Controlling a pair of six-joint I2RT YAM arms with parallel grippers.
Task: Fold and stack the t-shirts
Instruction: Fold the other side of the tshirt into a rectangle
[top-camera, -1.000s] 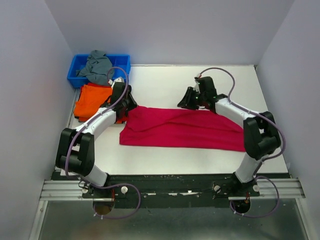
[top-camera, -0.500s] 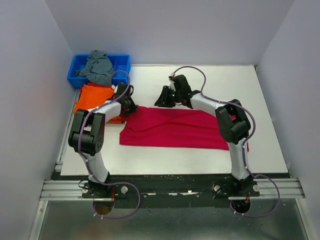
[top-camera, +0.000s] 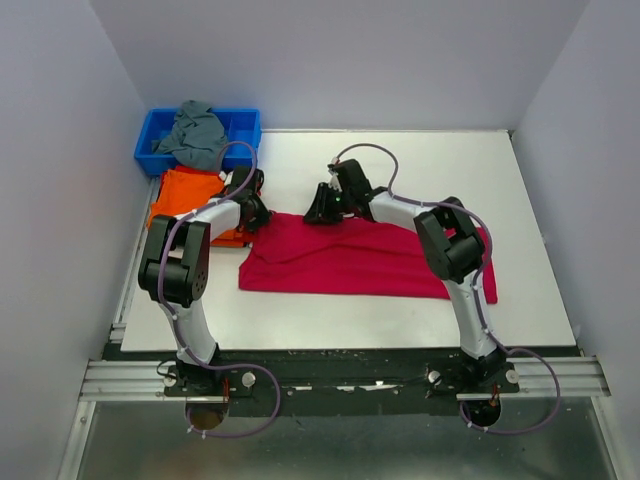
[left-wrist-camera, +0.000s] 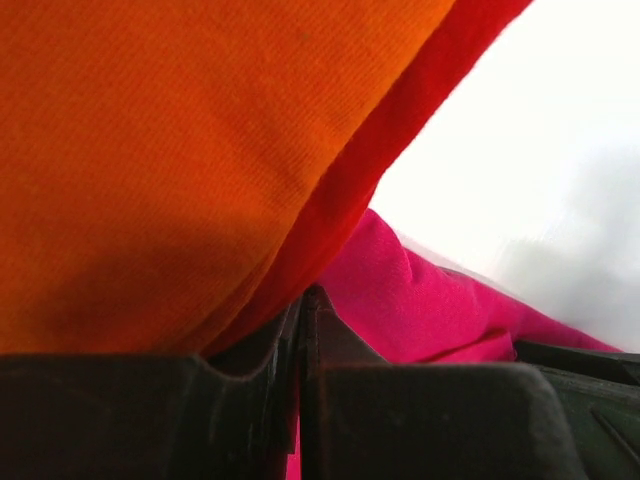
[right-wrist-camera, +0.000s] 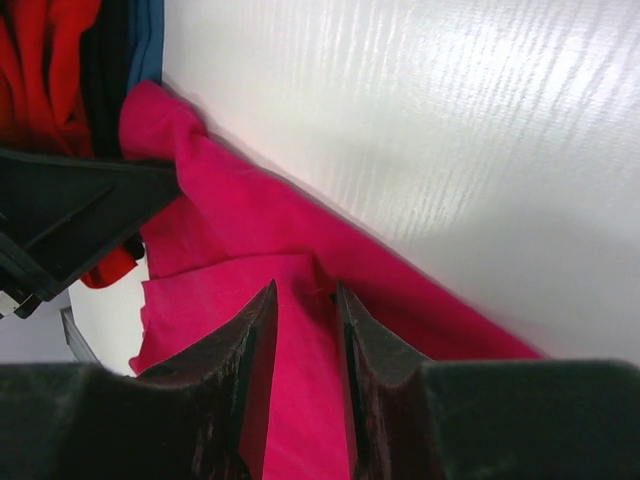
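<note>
A magenta t-shirt (top-camera: 360, 262) lies as a long folded band across the middle of the white table. My left gripper (top-camera: 255, 212) is at the shirt's far left corner, next to the orange shirt stack (top-camera: 185, 200). In the left wrist view its jaws (left-wrist-camera: 303, 296) are pressed together on the magenta cloth (left-wrist-camera: 420, 300), under the orange shirt (left-wrist-camera: 180, 150). My right gripper (top-camera: 318, 210) is on the shirt's far edge, close to the left gripper. In the right wrist view it (right-wrist-camera: 305, 290) stands narrowly apart with a fold of the magenta shirt (right-wrist-camera: 230, 220) between the fingers.
A blue bin (top-camera: 148, 152) at the far left corner holds a grey garment (top-camera: 195, 135). The folded orange stack lies just in front of it, with red and dark layers (right-wrist-camera: 40, 70) under it. White walls close in the table's left, right and back.
My right gripper has moved left along the shirt's far edge toward the left gripper. My left arm has lowered, and its gripper stays at the shirt's far left corner.
</note>
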